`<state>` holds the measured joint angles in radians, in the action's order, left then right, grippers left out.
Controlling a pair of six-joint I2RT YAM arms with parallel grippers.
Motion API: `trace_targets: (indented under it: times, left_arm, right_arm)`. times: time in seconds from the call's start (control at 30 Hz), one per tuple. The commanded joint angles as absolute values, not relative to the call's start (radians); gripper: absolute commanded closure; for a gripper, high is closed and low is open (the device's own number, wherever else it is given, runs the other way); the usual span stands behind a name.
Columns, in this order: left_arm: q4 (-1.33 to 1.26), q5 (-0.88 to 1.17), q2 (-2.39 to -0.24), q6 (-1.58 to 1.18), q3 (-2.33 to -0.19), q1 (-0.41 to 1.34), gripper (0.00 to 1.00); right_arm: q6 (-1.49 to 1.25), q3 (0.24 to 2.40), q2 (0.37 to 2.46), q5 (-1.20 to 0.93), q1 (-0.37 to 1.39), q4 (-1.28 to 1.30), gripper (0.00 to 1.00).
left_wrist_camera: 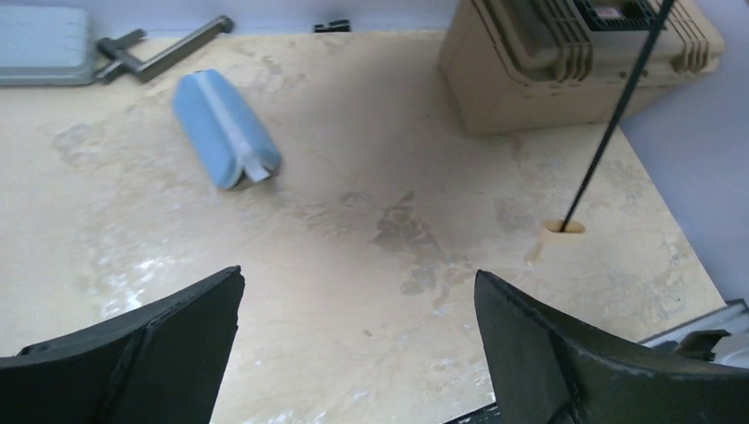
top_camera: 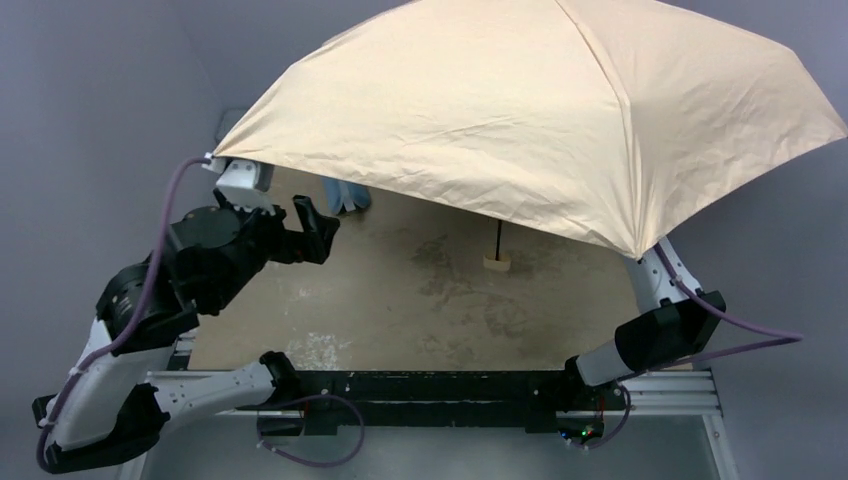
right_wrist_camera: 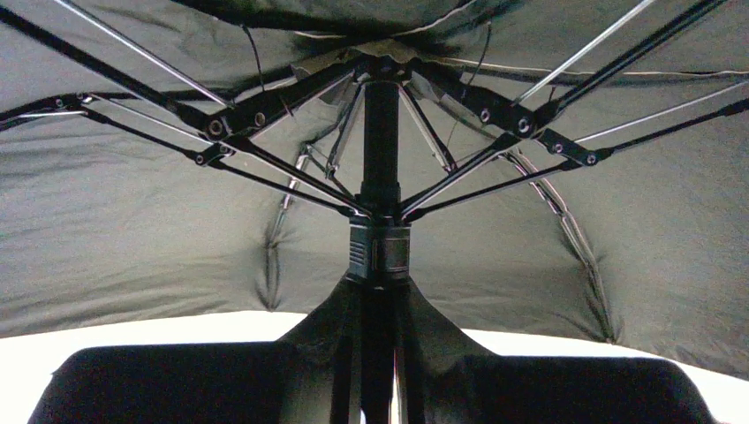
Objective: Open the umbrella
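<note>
The umbrella's beige canopy [top_camera: 560,110] is spread wide over the back and right of the table. Its thin black shaft [top_camera: 497,240] stands upright, with the cream handle [top_camera: 497,263] in the air above the tabletop. In the left wrist view the shaft [left_wrist_camera: 609,124] rises from the handle [left_wrist_camera: 563,227]. In the right wrist view I see the black underside [right_wrist_camera: 132,221], the ribs and the runner [right_wrist_camera: 380,252]. My right gripper [right_wrist_camera: 380,296] is shut on the shaft just under the runner; in the top view the canopy hides it. My left gripper [top_camera: 315,225] is open and empty at the left, apart from the umbrella; its jaws frame bare table [left_wrist_camera: 358,283].
A blue fabric pouch [left_wrist_camera: 225,128] lies at the back left, also in the top view [top_camera: 352,195]. A tan toolbox [left_wrist_camera: 565,62] stands at the back right behind the shaft. A grey block [left_wrist_camera: 40,44] and black bar [left_wrist_camera: 163,49] sit at the far edge.
</note>
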<state>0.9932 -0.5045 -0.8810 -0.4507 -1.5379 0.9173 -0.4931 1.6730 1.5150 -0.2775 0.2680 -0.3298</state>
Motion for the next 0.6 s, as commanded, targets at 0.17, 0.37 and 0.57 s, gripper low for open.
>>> trace_targets:
  times: [0.17, 0.37, 0.57]
  left_arm:
    - [1.324, -0.704, -0.837, -0.494, -1.799, 0.913, 0.00]
    - [1.281, -0.738, -0.779, -0.413, -1.844, 0.913, 0.00]
    - [1.319, -0.782, -0.810, -0.416, -1.874, 0.914, 0.00]
  right_arm:
    - [-0.352, 1.374, 1.317, -0.219, 0.266, -0.414, 1.00]
    - [-0.338, 1.301, 1.255, -0.183, 0.259, -0.407, 1.00]
    - [-0.275, 1.330, 1.247, -0.199, 0.256, -0.374, 1.00]
